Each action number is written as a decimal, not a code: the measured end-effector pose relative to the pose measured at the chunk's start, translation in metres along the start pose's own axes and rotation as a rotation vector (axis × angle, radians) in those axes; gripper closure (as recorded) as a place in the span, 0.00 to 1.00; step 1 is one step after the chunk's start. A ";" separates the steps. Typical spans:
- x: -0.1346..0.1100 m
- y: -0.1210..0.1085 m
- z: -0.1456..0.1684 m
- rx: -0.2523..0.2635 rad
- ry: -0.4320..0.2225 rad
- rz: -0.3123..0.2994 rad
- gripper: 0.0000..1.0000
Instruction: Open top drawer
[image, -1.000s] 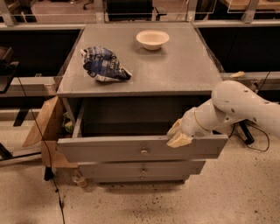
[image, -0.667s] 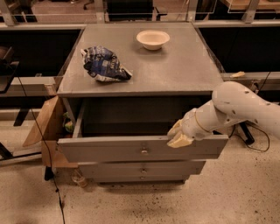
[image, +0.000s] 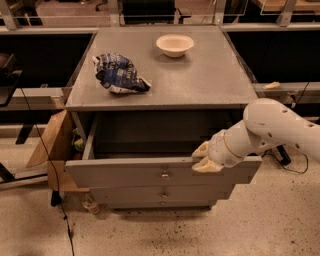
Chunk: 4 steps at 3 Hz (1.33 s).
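The top drawer (image: 125, 174) of the grey cabinet stands pulled out, its dark deep box open under the cabinet top. Its plain grey front has a small round metal knob (image: 164, 175) at centre. My gripper (image: 202, 159), cream tipped on a white arm (image: 280, 127), is at the top edge of the drawer front, right of the knob. It reaches in from the right and touches or sits just over that edge.
A crumpled blue chip bag (image: 119, 74) and a white bowl (image: 174, 44) lie on the cabinet top (image: 210, 75). Shallower drawers (image: 160, 194) sit below. A cardboard flap (image: 52, 145) sticks out at the cabinet's left. Cables run over the floor on both sides.
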<state>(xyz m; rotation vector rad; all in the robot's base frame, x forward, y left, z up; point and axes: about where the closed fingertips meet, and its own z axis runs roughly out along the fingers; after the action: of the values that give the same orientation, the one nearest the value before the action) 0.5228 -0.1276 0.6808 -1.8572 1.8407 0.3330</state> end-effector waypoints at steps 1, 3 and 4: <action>-0.004 0.007 0.000 -0.007 0.002 -0.017 0.11; -0.006 0.011 0.004 -0.018 0.021 -0.036 0.19; -0.001 0.017 0.006 -0.035 0.053 -0.039 0.42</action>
<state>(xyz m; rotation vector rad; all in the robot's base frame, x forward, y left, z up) 0.5075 -0.1234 0.6732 -1.9406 1.8417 0.3061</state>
